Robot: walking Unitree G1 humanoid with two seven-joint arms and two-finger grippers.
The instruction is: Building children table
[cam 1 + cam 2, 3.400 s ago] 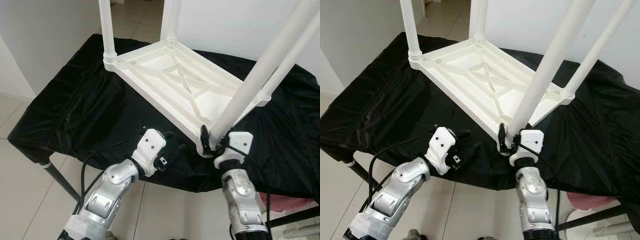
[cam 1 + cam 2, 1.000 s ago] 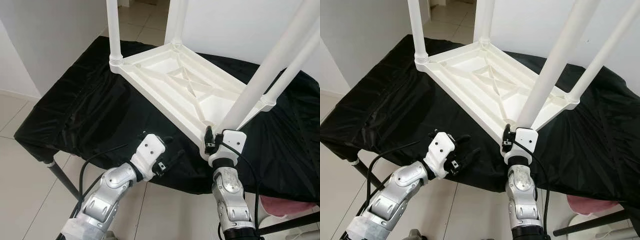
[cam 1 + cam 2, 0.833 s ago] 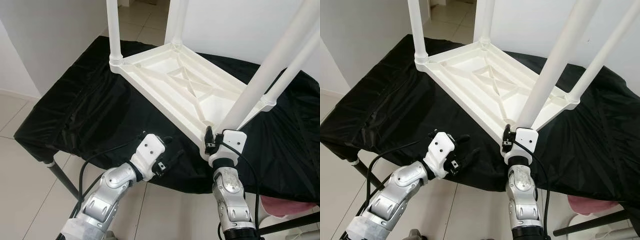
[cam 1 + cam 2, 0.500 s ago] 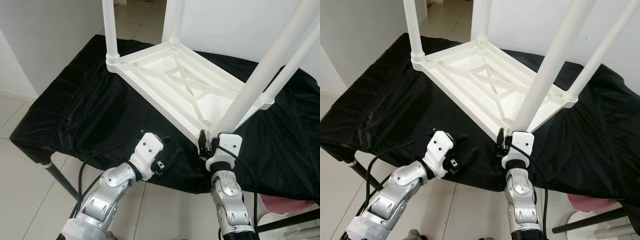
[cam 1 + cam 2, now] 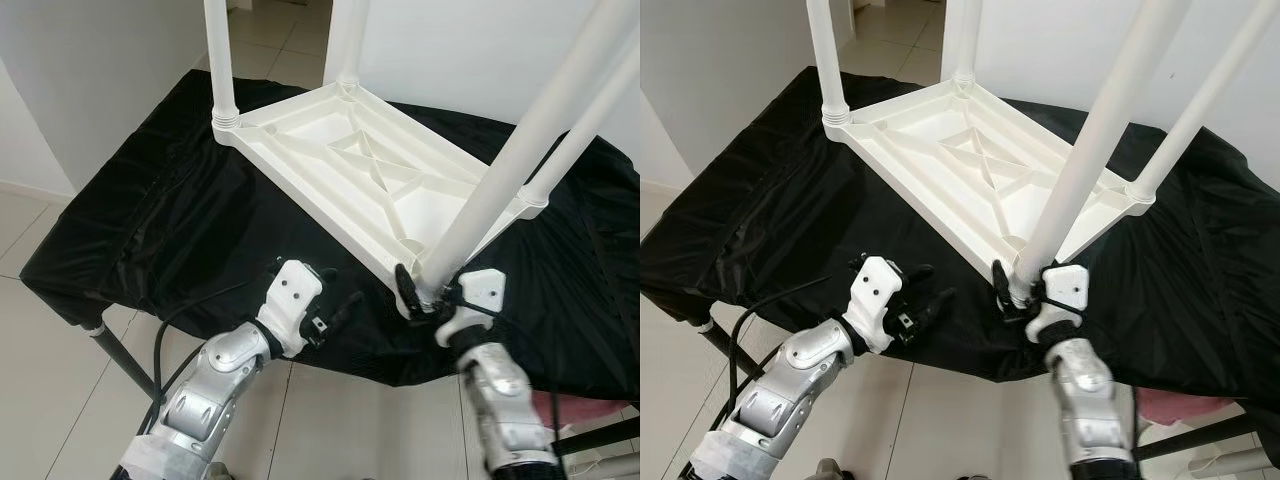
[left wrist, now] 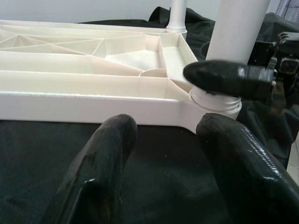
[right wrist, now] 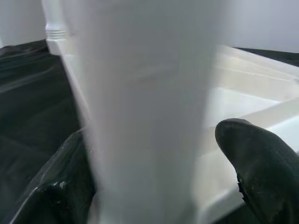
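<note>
Here, your white children table (image 5: pixel 360 170) lies upside down on the black-draped bench (image 5: pixel 150 220), its nearest corner just short of the bench's near edge, four legs up. Your right gripper (image 5: pixel 1018 290) sits at that corner, fingers open around the base of the nearest leg (image 5: pixel 500 180); the right wrist view shows the leg (image 7: pixel 145 102) between both black fingers (image 7: pixel 261 168). Your left gripper (image 5: pixel 335 310) hovers over the cloth at the near edge, beside the tabletop's long side, jaws apart, holding nothing.
</note>
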